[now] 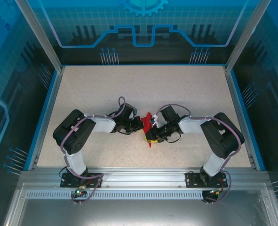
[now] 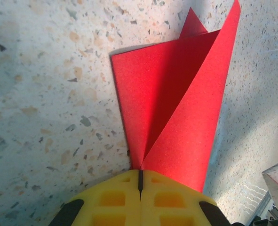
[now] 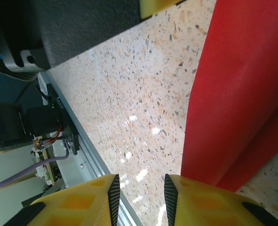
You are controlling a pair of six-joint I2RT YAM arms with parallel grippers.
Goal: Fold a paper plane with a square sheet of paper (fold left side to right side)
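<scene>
paper plane [image 1: 148,123], half made, sits at the middle of the desk [image 1: 186,89] in the top view, between the left tool [image 1: 142,126] and the right tool [image 1: 156,133], which meet over it; its long axis runs roughly from the far side toward the arm bases, with a red tip at the near end. from the left wrist, the left tool [image 2: 140,178] is clenched on the narrow end of the paper plane [image 2: 169,103], whose red layers fan out and stand partly off the desk [image 2: 49,94], widening away from the pads toward the upper right. from the right wrist, the right tool [image 3: 139,190] stands released, bare desk [image 3: 143,94] showing in its gap, while the paper plane [image 3: 233,94] runs as a long red band just beside one finger. judged so, several creases are in and the shape is tapered, but the layers are loose: the side-to-side fold looks unfinished and needs pressing flat.
</scene>
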